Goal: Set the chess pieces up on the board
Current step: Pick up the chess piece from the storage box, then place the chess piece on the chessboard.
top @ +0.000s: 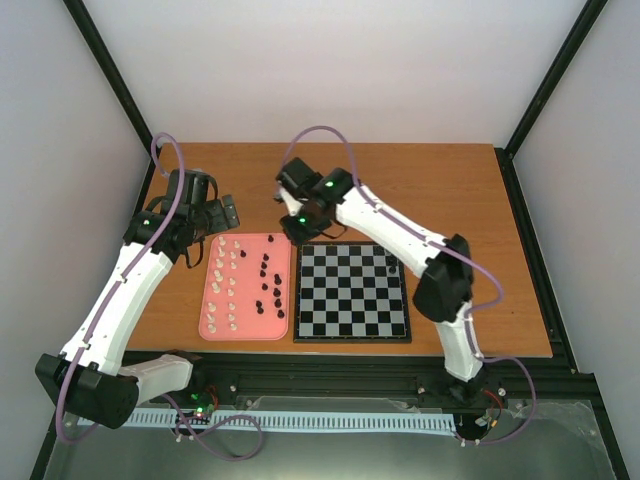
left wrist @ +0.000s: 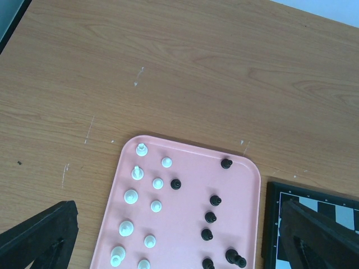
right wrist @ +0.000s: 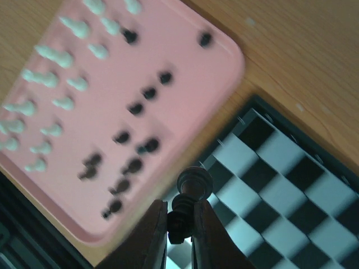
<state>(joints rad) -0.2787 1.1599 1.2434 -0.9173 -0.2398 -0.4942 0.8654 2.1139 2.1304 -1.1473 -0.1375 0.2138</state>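
The checkered board (top: pixel 352 292) lies right of the pink tray (top: pixel 246 288). A few black pieces stand on the board's far right. Several white pieces (left wrist: pixel 130 196) and black pieces (left wrist: pixel 210 217) stand on the tray. My right gripper (right wrist: pixel 180 221) is shut on a black chess piece (right wrist: pixel 190 193) and holds it above the board's far left corner, by the tray edge (right wrist: pixel 233 61). My left gripper (left wrist: pixel 179 246) is open and empty, hovering over the tray's far end; the board's corner (left wrist: pixel 314 204) shows at its right.
The wooden table (top: pixel 420 190) stretches behind the board and tray. A black frame rail (top: pixel 350 375) runs along the table's near edge. White walls close in the sides.
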